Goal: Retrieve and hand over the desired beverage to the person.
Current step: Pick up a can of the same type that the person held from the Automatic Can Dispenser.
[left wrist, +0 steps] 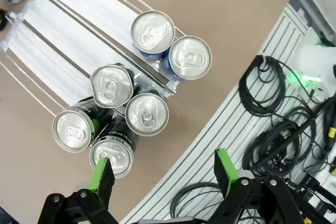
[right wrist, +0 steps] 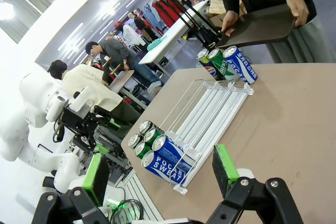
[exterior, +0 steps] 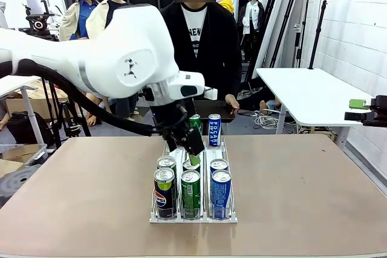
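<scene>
Left arm (exterior: 109, 52) reaches in from the rack's left side, elbow high and wrist bent over, so the left gripper (exterior: 188, 144) points straight down over the clear three-lane rack (exterior: 233, 219). It hangs over the near side of the near cluster of cans, above the middle lane. Seen from its wrist, the green pads (left wrist: 102, 174) stand spread wide with nothing between them, and the can tops sit just ahead of the fingertips. No contact there.

Six cans (exterior: 190, 193) crowd the rack's near end, two deep in each lane: dark cola on the left, green in the middle, blue on the right. More cans (exterior: 214, 130) stand at the rack's far end.

Beyond that far end stands the person (exterior: 202, 34), both hands on a dark tray (right wrist: 262, 24) held level at the table (exterior: 72, 197) edge; one hand (exterior: 231, 102) grips its rim.

Well off to the rack's right, past the table edge, the right gripper (exterior: 359, 110) hovers, fingers wide apart and holding nothing, aimed back across the table at the rack.
</scene>
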Motion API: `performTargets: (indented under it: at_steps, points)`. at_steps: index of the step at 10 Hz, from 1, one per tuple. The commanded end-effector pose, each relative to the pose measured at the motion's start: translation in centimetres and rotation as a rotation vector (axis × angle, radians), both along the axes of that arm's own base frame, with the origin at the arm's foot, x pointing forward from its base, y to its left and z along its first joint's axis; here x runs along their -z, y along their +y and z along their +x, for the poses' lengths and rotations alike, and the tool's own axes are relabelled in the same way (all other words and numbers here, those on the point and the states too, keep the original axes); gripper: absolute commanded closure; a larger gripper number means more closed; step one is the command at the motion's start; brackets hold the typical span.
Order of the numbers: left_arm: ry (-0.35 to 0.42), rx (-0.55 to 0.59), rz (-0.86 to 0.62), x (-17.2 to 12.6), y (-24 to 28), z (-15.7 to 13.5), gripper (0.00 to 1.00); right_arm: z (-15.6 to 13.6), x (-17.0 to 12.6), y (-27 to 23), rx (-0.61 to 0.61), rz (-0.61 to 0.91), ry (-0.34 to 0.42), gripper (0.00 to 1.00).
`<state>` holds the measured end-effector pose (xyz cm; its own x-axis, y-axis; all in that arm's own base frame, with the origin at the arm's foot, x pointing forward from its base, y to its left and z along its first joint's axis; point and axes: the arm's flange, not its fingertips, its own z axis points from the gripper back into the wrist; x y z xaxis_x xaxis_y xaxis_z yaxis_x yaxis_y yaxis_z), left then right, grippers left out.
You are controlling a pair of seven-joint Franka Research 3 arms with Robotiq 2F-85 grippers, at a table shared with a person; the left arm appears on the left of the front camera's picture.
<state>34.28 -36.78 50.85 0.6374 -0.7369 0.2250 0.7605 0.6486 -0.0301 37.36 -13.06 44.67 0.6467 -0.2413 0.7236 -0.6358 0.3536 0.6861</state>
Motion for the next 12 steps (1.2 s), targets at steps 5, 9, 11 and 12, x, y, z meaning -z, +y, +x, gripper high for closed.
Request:
performTargets:
  at_steps: [5,9,11,12]
  points:
    - [-0.047,-0.114,0.058,3.1,-2.9,0.5,0.00,0.0,0.0,0.0,-0.001,0.007,-0.002,0.00]
    - [-0.016,-0.139,0.074,4.3,-3.4,1.4,0.00,0.0,0.0,0.0,-0.001,0.007,-0.002,0.00]
    - [-0.008,-0.153,0.086,4.8,-3.2,1.9,0.00,0.0,0.0,0.0,-0.001,0.007,-0.002,0.00]
    - [-0.005,-0.159,0.086,5.0,-3.2,2.1,0.00,0.0,0.0,0.0,-0.001,0.007,-0.002,0.00]
